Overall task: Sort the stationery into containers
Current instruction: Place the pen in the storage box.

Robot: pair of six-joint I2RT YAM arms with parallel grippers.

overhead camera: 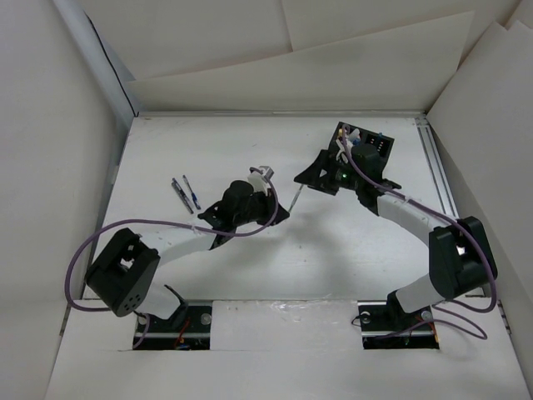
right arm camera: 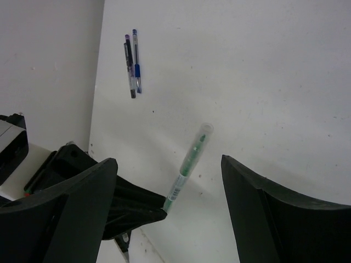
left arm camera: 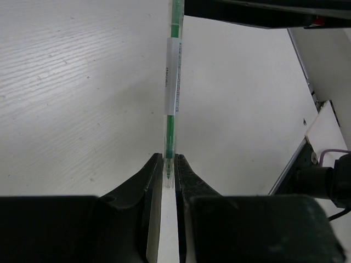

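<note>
A green pen with a clear cap (left arm camera: 172, 82) sticks out from my left gripper (left arm camera: 169, 164), which is shut on its end. From above, the same pen (overhead camera: 296, 200) shows as a thin pale line rising from the left gripper (overhead camera: 286, 217) toward the right gripper (overhead camera: 306, 179). My right gripper (right arm camera: 169, 161) is open, its fingers standing wide on either side of the green pen (right arm camera: 191, 159) without touching it. Two more pens (right arm camera: 132, 64) lie side by side on the table, at the left (overhead camera: 186, 193). The black container (overhead camera: 379, 140) sits at the back right, partly hidden by the right wrist.
White walls (overhead camera: 58, 167) close in the table on the left, back and right. A purple cable (overhead camera: 83, 258) loops from the left arm. The right arm's elbow (overhead camera: 462, 258) stands near the right wall.
</note>
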